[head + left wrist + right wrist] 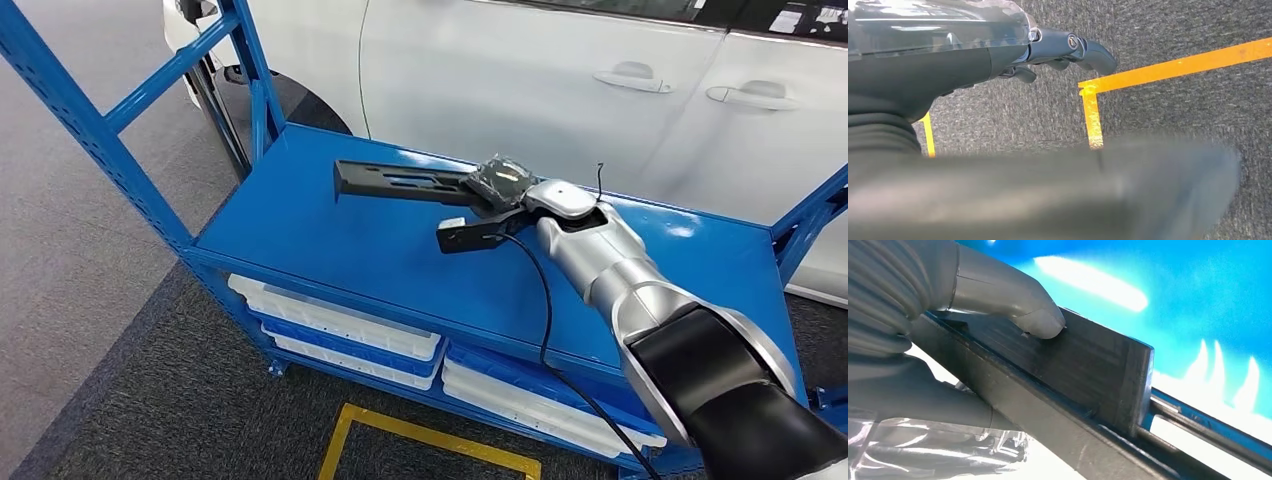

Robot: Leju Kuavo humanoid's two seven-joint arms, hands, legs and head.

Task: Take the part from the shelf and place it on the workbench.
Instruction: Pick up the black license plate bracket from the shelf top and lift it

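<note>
The right hand (500, 190) gripped the long black part (400, 184) over the blue shelf (330, 240). The left hand (1068, 50) hung with fingers open, holding nothing.

We are seeing our right hand (505, 190) covering one end of the part (400, 183). In the left wrist view, a blurred grey shape (1048, 195) is hiding the floor (1173, 110) below our fingers (1088, 52).
</note>
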